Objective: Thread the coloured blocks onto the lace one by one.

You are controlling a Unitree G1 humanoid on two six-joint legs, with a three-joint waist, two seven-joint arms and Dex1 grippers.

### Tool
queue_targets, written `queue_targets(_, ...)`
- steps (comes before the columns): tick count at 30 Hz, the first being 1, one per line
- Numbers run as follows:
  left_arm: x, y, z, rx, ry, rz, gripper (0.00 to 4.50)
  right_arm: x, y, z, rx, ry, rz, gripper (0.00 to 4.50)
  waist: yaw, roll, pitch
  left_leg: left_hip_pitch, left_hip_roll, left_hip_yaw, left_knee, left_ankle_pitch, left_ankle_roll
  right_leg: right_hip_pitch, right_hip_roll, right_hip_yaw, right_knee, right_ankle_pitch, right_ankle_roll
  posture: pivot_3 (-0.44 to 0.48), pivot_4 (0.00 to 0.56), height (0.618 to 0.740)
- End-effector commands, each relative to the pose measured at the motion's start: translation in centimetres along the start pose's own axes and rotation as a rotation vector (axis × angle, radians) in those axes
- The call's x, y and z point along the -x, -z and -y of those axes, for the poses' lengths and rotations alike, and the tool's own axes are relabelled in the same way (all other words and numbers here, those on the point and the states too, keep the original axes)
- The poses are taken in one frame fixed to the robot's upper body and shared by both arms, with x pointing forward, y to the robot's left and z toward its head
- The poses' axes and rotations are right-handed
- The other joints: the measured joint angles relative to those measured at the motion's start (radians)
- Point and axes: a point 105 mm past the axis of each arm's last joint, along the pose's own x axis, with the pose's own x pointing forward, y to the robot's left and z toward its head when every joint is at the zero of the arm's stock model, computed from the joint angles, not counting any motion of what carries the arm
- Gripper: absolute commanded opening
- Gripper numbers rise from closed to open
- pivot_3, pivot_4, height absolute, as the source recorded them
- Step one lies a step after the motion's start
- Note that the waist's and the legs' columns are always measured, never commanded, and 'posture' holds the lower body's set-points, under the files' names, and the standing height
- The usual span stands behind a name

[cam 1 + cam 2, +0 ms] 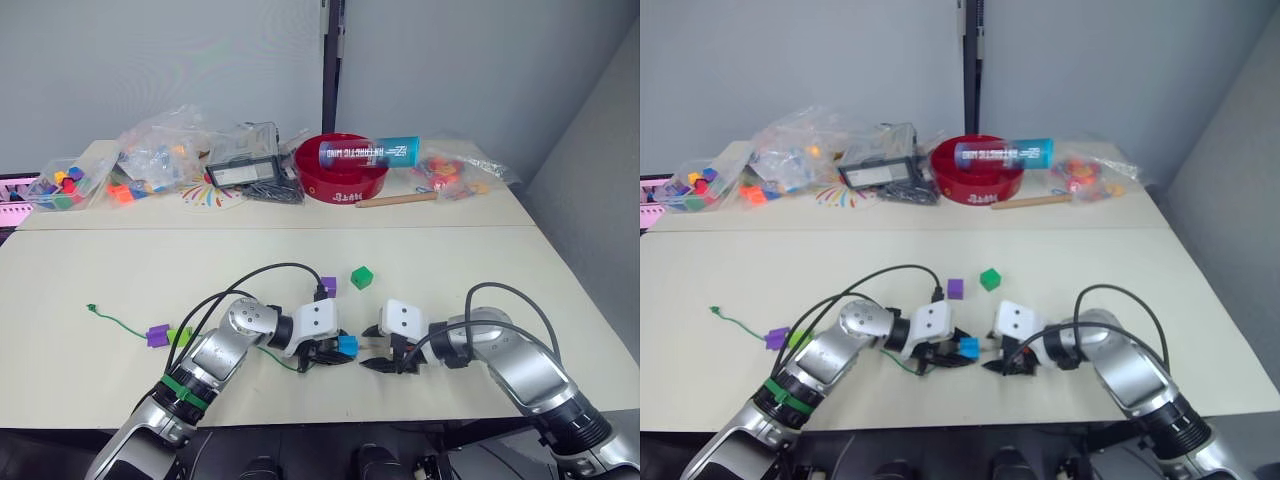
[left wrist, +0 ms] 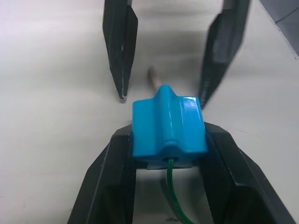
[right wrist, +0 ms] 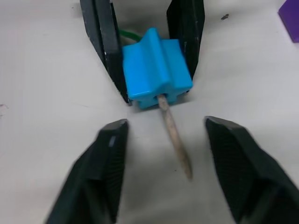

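Observation:
My left gripper [image 1: 335, 352] is shut on the light blue block [image 2: 168, 128] near the table's front edge. The green lace [image 1: 120, 322] runs into the block's back, and its pale stiff tip [image 3: 175, 140] pokes out the front, held a little above the table. My right gripper [image 1: 385, 362] faces it, open, with a finger on each side of the tip and not touching it. A purple block [image 1: 157, 335] and a lime green block [image 1: 178, 335] sit on the lace further left. Another purple block [image 1: 328, 287] and a dark green block [image 1: 361, 277] lie loose behind the grippers.
At the back stand a red bowl [image 1: 343, 170] with a blue tube [image 1: 368, 152] across it, bags of toy pieces [image 1: 150, 160], a black tray [image 1: 245, 172] and a wooden stick [image 1: 397, 200]. Black cables [image 1: 270, 270] arc over both wrists.

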Motion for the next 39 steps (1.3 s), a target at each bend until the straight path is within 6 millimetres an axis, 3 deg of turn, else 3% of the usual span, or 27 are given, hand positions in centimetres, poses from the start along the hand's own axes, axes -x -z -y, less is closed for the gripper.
queue_targets(1, 0.1, -0.4, 0.2, -0.032, 0.021, -0.007, 1.37, 0.2, 0.9, 0.7, 0.011, 0.036, -0.046, 1.24, 0.0, 0.0, 0.0, 0.0, 0.0, 0.0, 0.0, 0.0, 0.0, 0.0, 0.0, 0.0, 0.0, 0.0, 0.0, 0.0, 0.15, 0.74)
queue_targets(5, 0.3, -0.5, 0.4, -0.035, 0.033, -0.005, 1.37, 0.3, 1.0, 0.8, 0.014, 0.038, -0.049, 0.0, -0.001, 0.0, 0.0, 0.0, 0.0, 0.0, 0.0, 0.0, 0.0, 0.0, 0.0, 0.0, 0.0, 0.0, 0.0, 0.0, 0.15, 0.74)
queue_targets(10, 1.2, -0.3, 0.4, -0.035, 0.032, -0.006, 1.37, 0.7, 1.0, 1.1, 0.042, 0.039, -0.055, 0.0, -0.002, 0.0, 0.0, 0.001, 0.0, 0.0, 0.0, 0.0, 0.0, 0.001, 0.0, 0.0, 0.0, 0.0, 0.0, 0.0, 0.15, 0.74)
queue_targets(14, 3.2, 0.3, 0.5, -0.016, 0.022, -0.024, 1.37, 1.3, 0.8, 1.3, 0.063, 0.037, -0.056, 0.0, -0.001, 0.0, 0.0, 0.001, 0.0, 0.0, 0.0, 0.0, 0.0, 0.001, 0.0, 0.0, 0.0, 0.0, 0.0, 0.0, 0.15, 0.74)
queue_targets(20, 8.4, 3.5, 1.3, 0.019, 0.009, -0.138, 1.37, 2.8, 1.9, 1.1, 0.061, 0.018, -0.101, 0.0, -0.002, 0.001, 0.0, 0.001, 0.001, 0.0, 0.0, 0.0, 0.0, 0.0, 0.0, 0.0, 0.0, 0.0, 0.0, 0.0, 0.15, 0.74)
queue_targets(23, 12.5, 6.3, 1.4, 0.056, -0.019, -0.248, 1.37, 3.7, 2.5, 1.0, 0.044, 0.019, -0.114, 0.0, -0.002, 0.001, 0.0, 0.001, 0.001, 0.0, 0.0, 0.0, 0.0, 0.0, 0.0, 0.0, 0.0, 0.0, 0.0, 0.0, 0.15, 0.74)
queue_targets(30, 19.2, 10.6, 1.4, 0.111, -0.091, -0.394, 1.37, 4.6, 3.6, 0.3, 0.015, 0.022, -0.127, 0.0, -0.007, 0.002, -0.001, 0.003, 0.001, 0.002, -0.001, 0.0, 0.0, 0.001, 0.001, 0.0, 0.0, 0.0, -0.001, 0.0, 0.15, 0.74)
queue_targets(34, 21.5, 11.8, 1.3, 0.122, -0.119, -0.431, 1.37, 4.4, 3.3, -0.1, 0.013, 0.019, -0.115, 0.0, -0.011, 0.004, -0.002, 0.004, 0.002, 0.002, -0.001, 0.0, 0.0, 0.001, 0.002, 0.0, 0.001, 0.0, -0.001, 0.0, 0.15, 0.74)
queue_targets(39, 22.6, 12.8, 1.8, 0.131, -0.117, -0.457, 1.37, 3.9, 3.0, -0.6, 0.012, 0.009, -0.096, 0.0, -0.019, 0.009, -0.005, 0.005, 0.002, 0.002, -0.002, 0.0, 0.0, 0.001, 0.002, 0.001, 0.002, 0.0, -0.001, 0.0, 0.15, 0.74)
